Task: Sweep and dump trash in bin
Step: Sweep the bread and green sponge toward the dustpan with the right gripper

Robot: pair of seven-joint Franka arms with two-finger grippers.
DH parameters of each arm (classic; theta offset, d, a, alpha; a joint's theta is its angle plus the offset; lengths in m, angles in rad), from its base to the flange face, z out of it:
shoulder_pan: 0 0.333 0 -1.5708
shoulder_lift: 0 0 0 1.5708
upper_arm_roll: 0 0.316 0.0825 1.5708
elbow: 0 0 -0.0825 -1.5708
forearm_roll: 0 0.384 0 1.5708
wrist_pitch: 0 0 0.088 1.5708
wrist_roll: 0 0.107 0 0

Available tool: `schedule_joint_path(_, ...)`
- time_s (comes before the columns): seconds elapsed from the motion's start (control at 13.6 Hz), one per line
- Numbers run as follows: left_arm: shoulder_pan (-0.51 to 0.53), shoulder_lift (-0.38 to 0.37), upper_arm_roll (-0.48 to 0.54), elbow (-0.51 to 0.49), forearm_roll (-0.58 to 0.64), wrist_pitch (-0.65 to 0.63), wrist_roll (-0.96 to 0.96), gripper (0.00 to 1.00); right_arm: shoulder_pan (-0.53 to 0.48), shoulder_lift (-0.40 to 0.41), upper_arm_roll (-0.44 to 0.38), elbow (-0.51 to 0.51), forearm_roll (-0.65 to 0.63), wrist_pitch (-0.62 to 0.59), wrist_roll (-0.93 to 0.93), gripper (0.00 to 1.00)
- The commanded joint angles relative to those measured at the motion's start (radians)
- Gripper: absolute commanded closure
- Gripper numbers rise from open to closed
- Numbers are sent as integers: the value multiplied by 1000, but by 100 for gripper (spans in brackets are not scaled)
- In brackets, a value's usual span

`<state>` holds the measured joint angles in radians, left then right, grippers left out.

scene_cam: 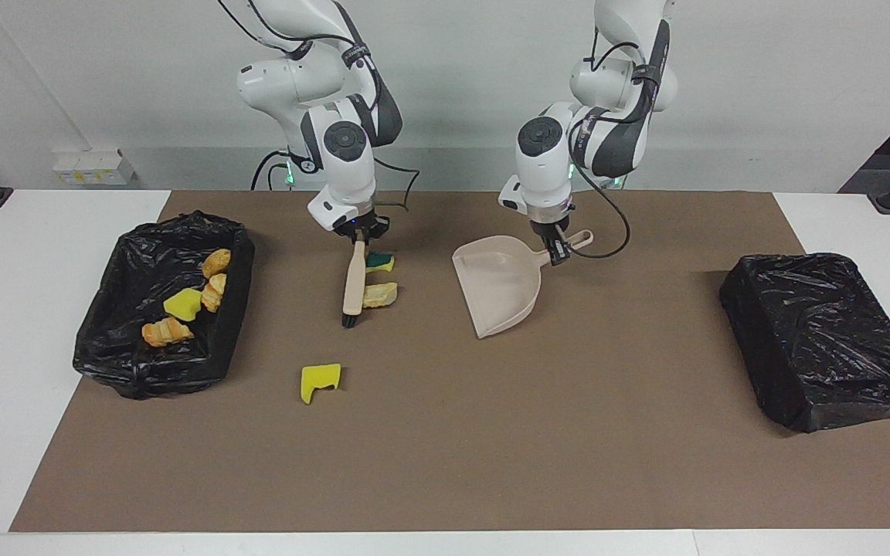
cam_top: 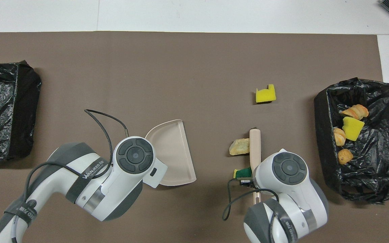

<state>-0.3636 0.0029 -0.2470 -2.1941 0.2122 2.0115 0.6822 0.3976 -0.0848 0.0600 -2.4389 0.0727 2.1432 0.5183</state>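
- Trash lay split between the brown mat and one bin: a beige bread-like lump and a green-and-yellow sponge sat on the mat, touching the brush on the side toward the dustpan.
- Farther from the robots, a notched yellow sponge chunk lay alone on the mat, apart from the brush.
- At the right arm's end, the open black-lined bin held four scraps: a yellow sponge piece, an orange-brown lump, a striped bread-like lump and another bread-like lump.
- At the left arm's end stood a second black-bagged bin; nothing showed inside it in either view.
- Right gripper was clamped on the brush's handle top, the handle slanting away from the robots, bristles down at the mat.
- Left gripper gripped the dustpan by its handle, fingers tight on it; the pan's bare tray was tilted, its wide mouth low at the mat and pointed toward the brush.
- Dustpan and brush stood near each other at mid-table, with the two swept scraps between them, hard against the brush and clear of the pan.
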Motion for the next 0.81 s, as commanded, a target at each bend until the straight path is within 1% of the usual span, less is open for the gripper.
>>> schedule_joint_path(0.0, -5, -37, 12, -42, 7, 7, -15, 100, 91, 143, 3, 114, 94, 38, 128, 100)
schedule_joint_path(0.15, -6, -37, 11, -42, 7, 12, -96, 100, 162, 215, 3, 200, 136, 46, 189, 100)
schedule_joint_path(0.3, 3, -37, 11, -42, 7, 10, -96, 100, 200, 226, 4, 240, 199, 35, 175, 100)
schedule_joint_path(0.44, 6, -35, 11, -42, 7, 12, -98, 100, 266, 226, 8, 276, 213, 29, 138, 100)
schedule_joint_path(0.52, 9, -35, 11, -42, 7, 12, -101, 100, 292, 234, 8, 314, 258, 12, 123, 100)
schedule_joint_path(0.66, 18, -32, 11, -42, 7, 13, -98, 100, 294, 255, 8, 398, 343, -29, 85, 100)
schedule_joint_path(0.74, 20, -32, 11, -42, 7, 13, -78, 100, 285, 249, 6, 415, 389, -43, 34, 100)
